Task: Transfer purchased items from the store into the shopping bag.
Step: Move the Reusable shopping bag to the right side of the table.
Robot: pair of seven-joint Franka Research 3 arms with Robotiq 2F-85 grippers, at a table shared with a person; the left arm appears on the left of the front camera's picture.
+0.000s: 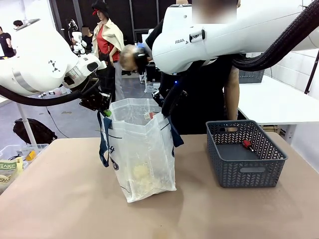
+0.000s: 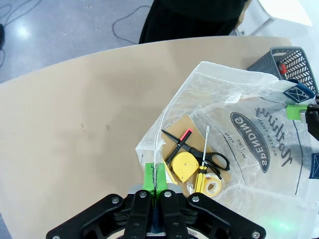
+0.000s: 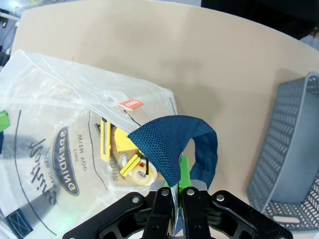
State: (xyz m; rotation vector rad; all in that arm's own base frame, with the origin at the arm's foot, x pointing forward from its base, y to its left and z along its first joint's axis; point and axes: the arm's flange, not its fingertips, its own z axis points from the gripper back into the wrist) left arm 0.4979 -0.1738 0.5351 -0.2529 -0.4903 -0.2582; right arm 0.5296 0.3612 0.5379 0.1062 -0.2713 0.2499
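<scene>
The shopping bag [image 1: 144, 154] stands upright at the table's middle, its mouth held wide. My left gripper [image 1: 105, 110] is shut on the bag's left rim [image 2: 155, 175]. My right gripper [image 1: 164, 112] is shut on the right rim beside the navy strap [image 3: 172, 147]. Inside the bag lie several purchased items: a yellow tape measure [image 2: 182, 166], black scissors [image 2: 212, 160], a tape roll [image 2: 212, 187] and yellow pieces [image 3: 124, 152]. The store, a dark grey basket [image 1: 247, 172], sits to the bag's right with one small red item [image 1: 246, 144] on its floor.
A person in black [image 1: 209, 104] stands at the far side, behind the bag and basket. A clear bin [image 1: 12, 162] with packets sits at the table's left edge. A white table [image 1: 274, 102] stands behind on the right. Bare tabletop [image 1: 75, 199] lies in front.
</scene>
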